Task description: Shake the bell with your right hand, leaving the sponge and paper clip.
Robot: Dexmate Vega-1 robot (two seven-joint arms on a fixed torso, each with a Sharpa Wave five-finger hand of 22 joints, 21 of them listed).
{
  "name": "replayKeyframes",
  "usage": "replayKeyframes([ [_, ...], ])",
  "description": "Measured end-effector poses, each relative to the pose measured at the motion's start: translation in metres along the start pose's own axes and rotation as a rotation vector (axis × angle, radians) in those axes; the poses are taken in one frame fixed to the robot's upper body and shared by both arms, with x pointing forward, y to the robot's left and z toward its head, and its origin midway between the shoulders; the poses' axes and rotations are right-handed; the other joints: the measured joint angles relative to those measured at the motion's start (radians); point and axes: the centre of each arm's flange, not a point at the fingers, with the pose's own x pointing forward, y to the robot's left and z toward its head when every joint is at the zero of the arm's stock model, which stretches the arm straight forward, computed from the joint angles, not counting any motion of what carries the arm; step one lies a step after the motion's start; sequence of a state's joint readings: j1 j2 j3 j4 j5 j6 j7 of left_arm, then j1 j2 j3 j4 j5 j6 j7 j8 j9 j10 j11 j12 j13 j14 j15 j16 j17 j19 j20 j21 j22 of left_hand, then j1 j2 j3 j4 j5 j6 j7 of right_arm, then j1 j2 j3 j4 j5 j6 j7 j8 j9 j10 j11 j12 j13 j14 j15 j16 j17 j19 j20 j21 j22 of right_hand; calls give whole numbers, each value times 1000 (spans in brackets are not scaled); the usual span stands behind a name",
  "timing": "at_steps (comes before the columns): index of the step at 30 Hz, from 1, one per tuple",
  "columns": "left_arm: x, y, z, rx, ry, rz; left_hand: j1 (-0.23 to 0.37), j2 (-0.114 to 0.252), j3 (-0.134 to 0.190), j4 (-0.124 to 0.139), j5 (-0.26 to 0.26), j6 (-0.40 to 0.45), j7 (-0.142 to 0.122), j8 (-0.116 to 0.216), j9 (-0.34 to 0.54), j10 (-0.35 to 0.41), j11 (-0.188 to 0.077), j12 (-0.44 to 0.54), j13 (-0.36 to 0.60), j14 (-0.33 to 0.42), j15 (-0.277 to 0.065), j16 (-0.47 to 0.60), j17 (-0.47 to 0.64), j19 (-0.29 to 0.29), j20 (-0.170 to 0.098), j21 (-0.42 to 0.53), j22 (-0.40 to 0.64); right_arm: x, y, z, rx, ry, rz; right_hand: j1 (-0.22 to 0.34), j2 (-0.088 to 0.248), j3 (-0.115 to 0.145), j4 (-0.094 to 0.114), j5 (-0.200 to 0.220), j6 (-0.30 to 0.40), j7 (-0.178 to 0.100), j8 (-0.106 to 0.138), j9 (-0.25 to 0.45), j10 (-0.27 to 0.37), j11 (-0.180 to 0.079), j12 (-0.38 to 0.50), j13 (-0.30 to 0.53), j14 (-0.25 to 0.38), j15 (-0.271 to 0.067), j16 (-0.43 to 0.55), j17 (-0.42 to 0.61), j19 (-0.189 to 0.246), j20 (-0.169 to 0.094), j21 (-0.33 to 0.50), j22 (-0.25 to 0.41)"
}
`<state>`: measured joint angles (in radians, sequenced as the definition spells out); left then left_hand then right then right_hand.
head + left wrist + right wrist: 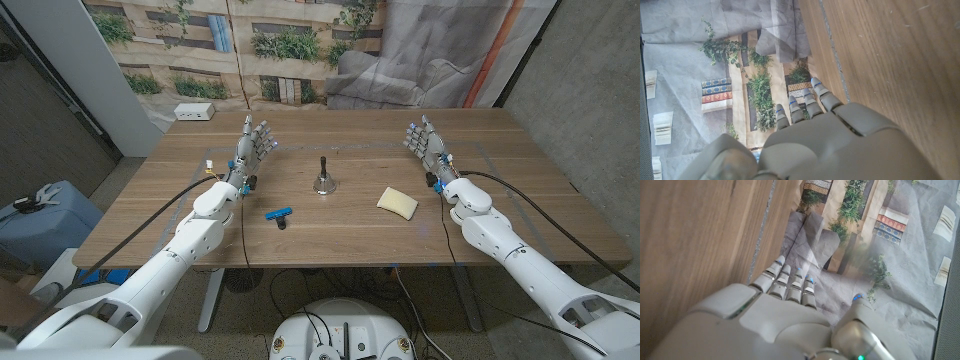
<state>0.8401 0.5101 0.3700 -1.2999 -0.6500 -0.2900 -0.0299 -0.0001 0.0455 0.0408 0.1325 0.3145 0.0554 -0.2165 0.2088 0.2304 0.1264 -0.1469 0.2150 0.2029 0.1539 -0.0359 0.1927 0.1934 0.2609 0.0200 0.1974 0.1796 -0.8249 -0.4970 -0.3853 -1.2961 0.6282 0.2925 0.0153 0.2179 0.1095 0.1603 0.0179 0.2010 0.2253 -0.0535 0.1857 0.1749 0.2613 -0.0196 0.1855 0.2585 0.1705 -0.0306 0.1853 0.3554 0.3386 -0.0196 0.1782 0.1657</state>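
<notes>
The bell (323,177), a small metal hand bell with a thin dark handle pointing up, stands upright near the middle of the wooden table (520,170), and nothing touches it. The right hand (428,146) is raised over the right part of the table, well apart from the bell, with the fingers spread and holding nothing. The left hand (254,148) is raised the same way over the left part, also spread and empty. The yellow sponge (398,202) lies between the bell and the right hand, a little nearer to the front edge, and the blue paper clip (278,213) lies on the other side of the bell, toward the front edge. The shaking has not yet begun, I judge; the step in hand is the reach. To do it well, the right hand should pass behind the sponge, on the far-edge side, so it does not push it, then come down from above and pinch only the thin handle. The base is small, so a side touch could tip the bell. Lift it clear of the table before shaking.
</notes>
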Motion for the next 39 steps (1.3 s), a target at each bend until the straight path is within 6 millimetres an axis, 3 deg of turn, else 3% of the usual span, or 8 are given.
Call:
replayKeyframes([
  [19,0,0,0,0,0,0,0,0,0,0,0,0,0,0,0,0,0,0,0,0,0,0,0,0,0,0,0,7,2,3,-29,-46,8,9,-9,5,-6,0,-17,2,-1,0,-4,-4,0,-12,-8,0,0,-17,-17,-5,0,-2],
  [39,0,0,0,0,0,0,0,0,0,0,0,0,0,0,0,-4,-3,0,0,0,0,0,0,0,0,0,0,0,-15,21,-160,-95,60,37,-37,10,-53,0,-58,7,-5,0,-33,1,0,-31,-26,7,0,-41,-33,-3,0,-3],
])
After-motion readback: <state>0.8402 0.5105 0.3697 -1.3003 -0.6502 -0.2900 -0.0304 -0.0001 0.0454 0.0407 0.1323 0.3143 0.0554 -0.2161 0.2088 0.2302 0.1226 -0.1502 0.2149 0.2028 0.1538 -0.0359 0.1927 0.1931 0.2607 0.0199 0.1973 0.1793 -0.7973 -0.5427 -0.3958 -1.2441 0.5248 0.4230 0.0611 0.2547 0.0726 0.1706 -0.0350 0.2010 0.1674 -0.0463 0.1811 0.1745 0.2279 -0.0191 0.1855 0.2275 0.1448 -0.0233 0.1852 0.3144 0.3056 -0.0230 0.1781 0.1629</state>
